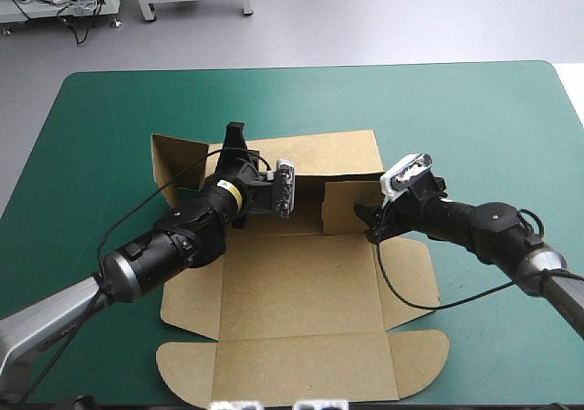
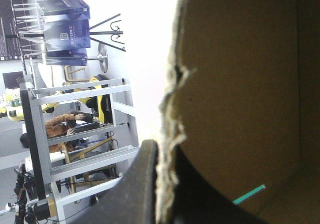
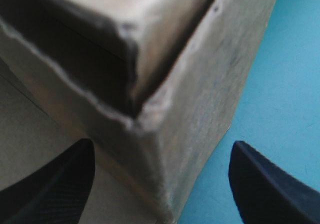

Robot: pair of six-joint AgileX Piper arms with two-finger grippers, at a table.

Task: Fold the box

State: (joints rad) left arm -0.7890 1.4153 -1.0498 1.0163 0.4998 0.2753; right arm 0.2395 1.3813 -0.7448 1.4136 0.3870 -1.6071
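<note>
1. The counter (image 1: 109,109), under its teal-green cover, fills most of the high view.
2. The box (image 1: 292,291) lies at the middle of the counter as a cut brown sheet, partly raised; its floor is flat; the lid (image 1: 301,369) is spread flat toward the near edge, with a rounded tab at each end; the far wall (image 1: 319,154) stands upright, and a side flap (image 1: 173,159) is up at its left end.
3. The left tool (image 1: 235,138) is at the far wall's left part, clenched on the box; in its wrist view the ragged board edge runs up just beside one black finger (image 2: 137,189), with the other finger dark on the board's far side.
4. The right tool (image 3: 162,143) is released, its black fingers standing well apart; a raised corner of the box sits between and just ahead of them, with the teal-green cover beside it; in the high view this tool is at a short upright flap (image 1: 342,205) near the far wall's right end.
</note>
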